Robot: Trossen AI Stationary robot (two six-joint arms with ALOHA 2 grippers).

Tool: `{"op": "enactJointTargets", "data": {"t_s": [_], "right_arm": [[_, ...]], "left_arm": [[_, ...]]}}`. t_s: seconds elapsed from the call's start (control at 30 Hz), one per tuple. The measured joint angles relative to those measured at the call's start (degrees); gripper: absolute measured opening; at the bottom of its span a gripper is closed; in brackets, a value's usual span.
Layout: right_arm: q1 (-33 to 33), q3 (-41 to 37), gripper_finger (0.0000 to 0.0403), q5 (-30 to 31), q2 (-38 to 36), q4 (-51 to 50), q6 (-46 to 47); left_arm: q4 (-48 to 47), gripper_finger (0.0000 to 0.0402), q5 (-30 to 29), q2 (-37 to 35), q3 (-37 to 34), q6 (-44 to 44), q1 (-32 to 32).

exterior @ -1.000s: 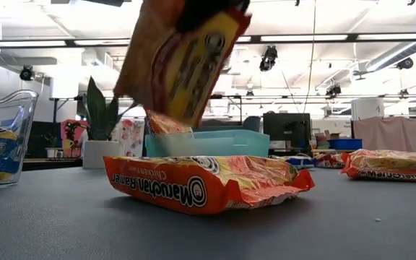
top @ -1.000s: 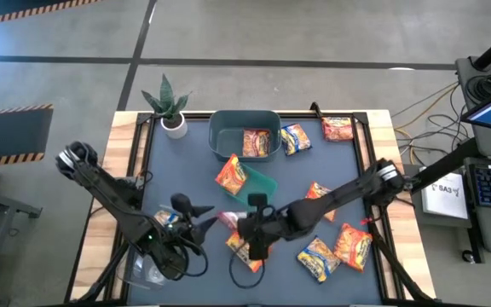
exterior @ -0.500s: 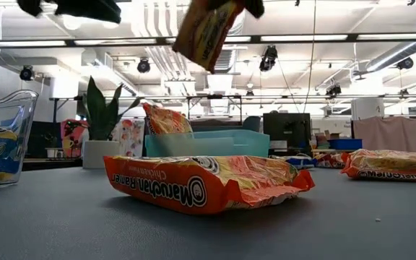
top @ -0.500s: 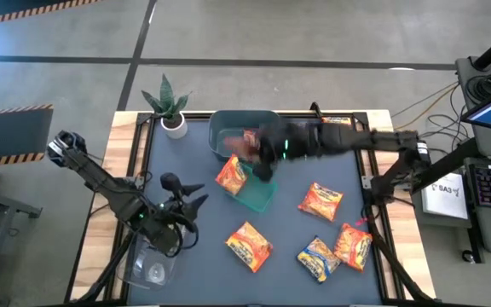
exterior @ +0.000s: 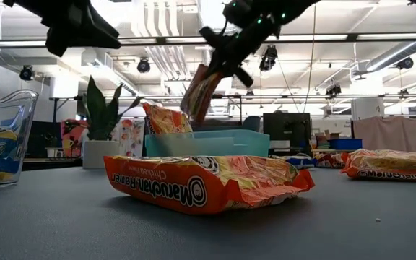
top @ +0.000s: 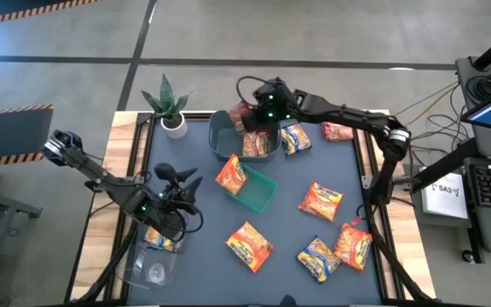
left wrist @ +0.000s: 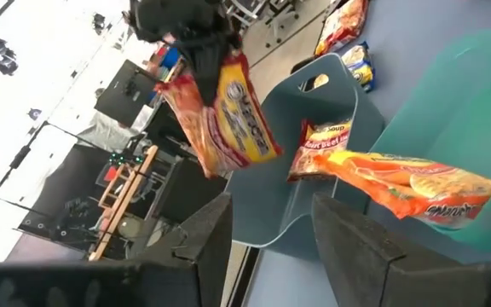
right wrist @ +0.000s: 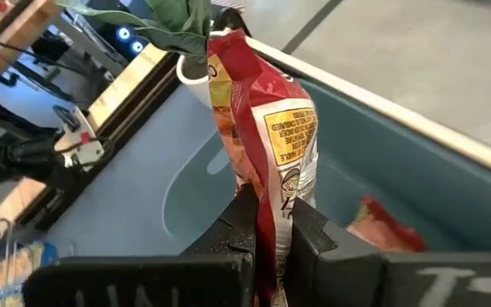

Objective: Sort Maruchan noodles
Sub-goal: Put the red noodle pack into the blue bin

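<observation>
Above the far rim of the grey-teal tub [top: 228,136], the right gripper [top: 254,118] pinches a red ramen packet [right wrist: 267,145] hanging long axis down, the tub's hollow directly beneath it, while the left gripper [top: 173,183], fingers spread, waits well apart over the table's near left side

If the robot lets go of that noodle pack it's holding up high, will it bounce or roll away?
Probably neither. The packet pinched in the right gripper hangs flat and crinkly, so it likely lands with a flop. It is above the grey-teal tub, whose walls should stop any sliding. One fingertip pinch holds it, so it seems light.
</observation>
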Motion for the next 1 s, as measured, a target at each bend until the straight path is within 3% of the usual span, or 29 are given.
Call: {"op": "enactJointTargets", "data": {"t_s": [0.23, 0.47, 0.73, 1.0], "right_arm": [[0.5, -0.2, 0.0017, 0.2, 3.7, 6.7, 6.6], [1.4, -0.6, 0.0017, 5.8, 6.3, 6.2, 10.2], [2.2, -0.6, 0.0019, 6.2, 8.2, 7.2, 11.1], [2.5, -0.6, 0.0086, 9.2, 8.2, 7.1, 10.6]], "left_arm": [[0.2, 0.0146, 0.0, -2.3, -1.0, -2.1, -0.2], [0.2, 0.0146, 1.9, -2.8, -0.6, -2.9, -1.3], [0.1, 0.0146, 1.9, -2.7, -0.9, -3.8, -1.5], [0.1, 0.0146, 2.0, -2.7, -0.9, -4.1, -1.5]]}}
